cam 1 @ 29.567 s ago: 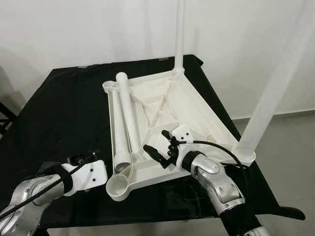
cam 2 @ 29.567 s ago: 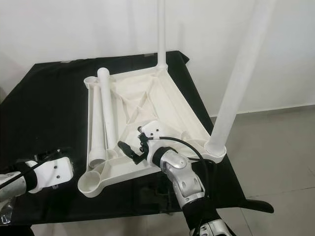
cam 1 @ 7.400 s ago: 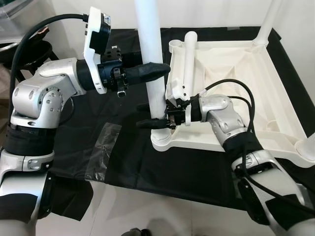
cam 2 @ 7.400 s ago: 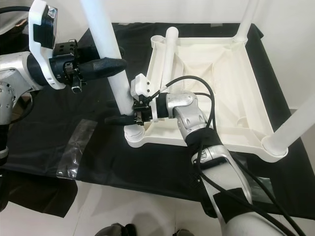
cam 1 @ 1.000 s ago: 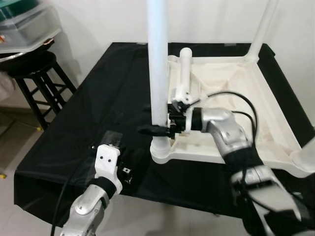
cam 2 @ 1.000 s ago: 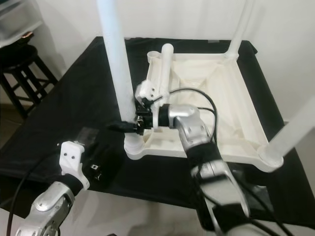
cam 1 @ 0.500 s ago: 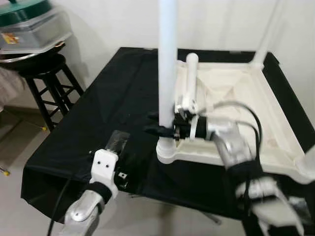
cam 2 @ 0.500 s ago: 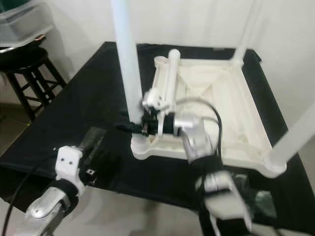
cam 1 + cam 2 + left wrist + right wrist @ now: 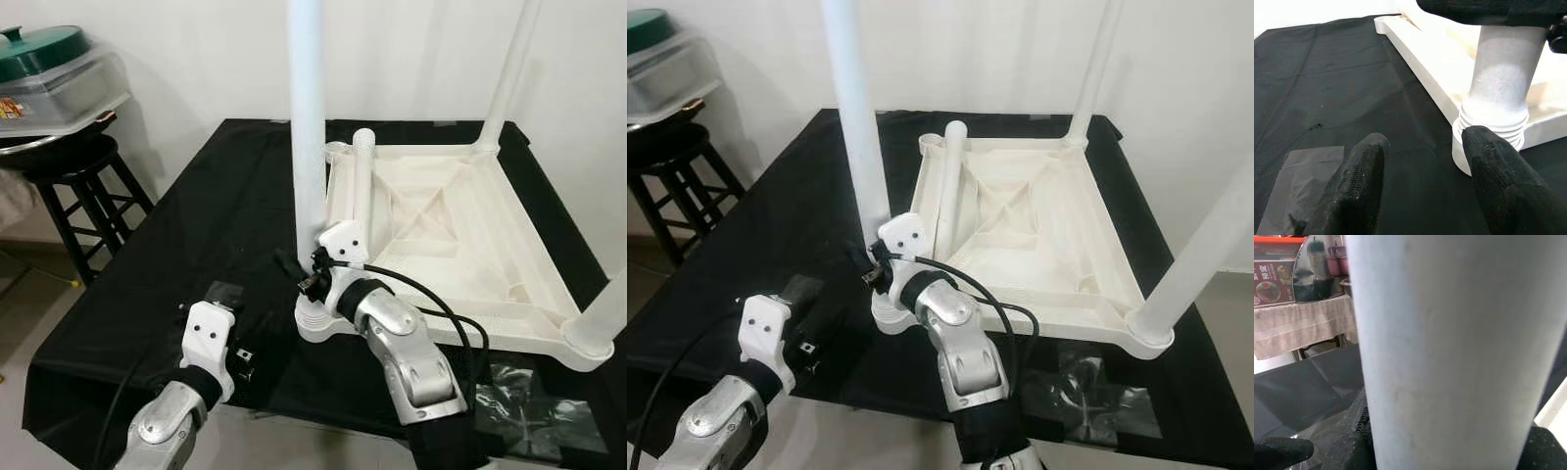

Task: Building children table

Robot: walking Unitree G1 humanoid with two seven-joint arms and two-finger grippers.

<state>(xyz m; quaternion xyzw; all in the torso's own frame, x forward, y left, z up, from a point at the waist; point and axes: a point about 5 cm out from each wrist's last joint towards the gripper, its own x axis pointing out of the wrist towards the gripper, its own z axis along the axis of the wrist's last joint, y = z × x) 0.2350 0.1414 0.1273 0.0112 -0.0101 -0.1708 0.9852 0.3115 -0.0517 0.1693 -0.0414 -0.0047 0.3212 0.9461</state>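
the right gripper (image 9: 306, 277) hugs the base of the upright white leg (image 9: 306, 127), its fingers largely hidden behind it; the leg's top is cut off. the upturned tabletop (image 9: 460, 230) sits on black cloth (image 9: 196, 235). the left gripper (image 9: 1422, 161) gapes wide, empty, near the corner socket (image 9: 1491, 132).

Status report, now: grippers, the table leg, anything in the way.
Right gripper clamped around near-corner leg, leg upright in socket. Left gripper open, low beside it. One loose leg lying in the tabletop.
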